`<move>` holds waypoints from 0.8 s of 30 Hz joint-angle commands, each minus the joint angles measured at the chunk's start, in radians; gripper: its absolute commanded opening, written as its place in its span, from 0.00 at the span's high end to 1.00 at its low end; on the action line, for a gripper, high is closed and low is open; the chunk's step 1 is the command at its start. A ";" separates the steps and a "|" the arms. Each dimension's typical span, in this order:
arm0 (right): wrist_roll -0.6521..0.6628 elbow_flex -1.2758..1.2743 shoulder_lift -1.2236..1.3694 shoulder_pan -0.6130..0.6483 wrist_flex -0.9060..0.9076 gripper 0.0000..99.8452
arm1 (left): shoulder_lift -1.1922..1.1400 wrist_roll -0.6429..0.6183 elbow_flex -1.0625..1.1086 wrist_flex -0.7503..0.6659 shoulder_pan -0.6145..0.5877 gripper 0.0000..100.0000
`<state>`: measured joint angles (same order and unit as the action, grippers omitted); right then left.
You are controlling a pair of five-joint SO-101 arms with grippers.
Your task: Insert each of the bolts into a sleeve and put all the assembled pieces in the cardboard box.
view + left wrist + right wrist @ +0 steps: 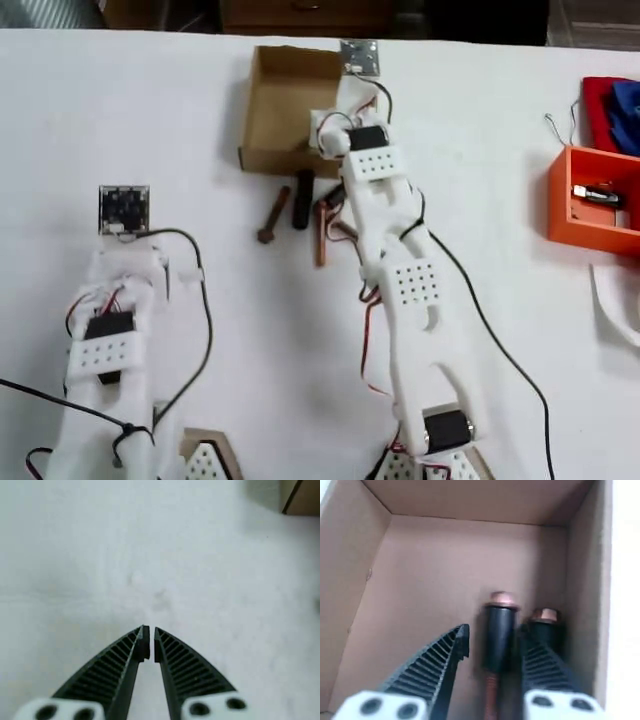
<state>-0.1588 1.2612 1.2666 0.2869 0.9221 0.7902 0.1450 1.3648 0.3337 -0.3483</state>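
Hanging over the cardboard box (pixel 435 565), your right gripper (pixel 497 647) is released: jaws spread wide, nothing pinched. One assembled piece (pixel 499 625), a black sleeve on a copper-coloured bolt, lies on the box floor in the gap between the jaws. A second assembled piece (pixel 546 622) lies just beside it, close to the box's side wall. Its lower part is hidden behind one finger (pixel 545 675).

In the high view your right arm (pixel 400 260) stretches from the near table edge to the cardboard box (pixel 270 110), with its wrist above the box.

Loose parts sit on the table (pixel 150 100) just outside the box's near wall:
- a loose bolt (pixel 272 218), lying slanted
- a bare sleeve (pixel 303 198), black, just beside that bolt
- a second bolt (pixel 320 240), touching or tucked under the right arm's edge, can't tell which

Your left gripper (pixel 151 644) is clenched on nothing, with a hairline gap between the tips, above bare table. A corner of the cardboard box (pixel 300 497) shows far off. Your left arm (pixel 105 340) sits well apart from the box and the loose parts.

An orange bin (pixel 575 215) stands near the table's right edge. The item inside is too small to make out, markings included.
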 commanded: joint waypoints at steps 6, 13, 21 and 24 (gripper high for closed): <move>0.006 0.083 -0.065 -0.008 0.030 0.81 | 0.009 0.006 -0.004 -0.018 0.008 0.95; 0.037 0.221 -0.188 -0.050 0.110 0.99 | 0.009 0.006 -0.004 -0.018 0.008 0.95; 0.071 0.167 -0.163 -0.208 0.038 0.98 | 0.009 0.006 -0.002 -0.018 0.008 0.95; 0.072 0.161 -0.145 -0.237 0.119 0.98 | 0.009 0.006 -0.002 -0.018 0.008 0.95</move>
<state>-0.0990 1.4131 1.1408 0.0783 0.9912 0.7902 0.1450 1.3648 0.3337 -0.3468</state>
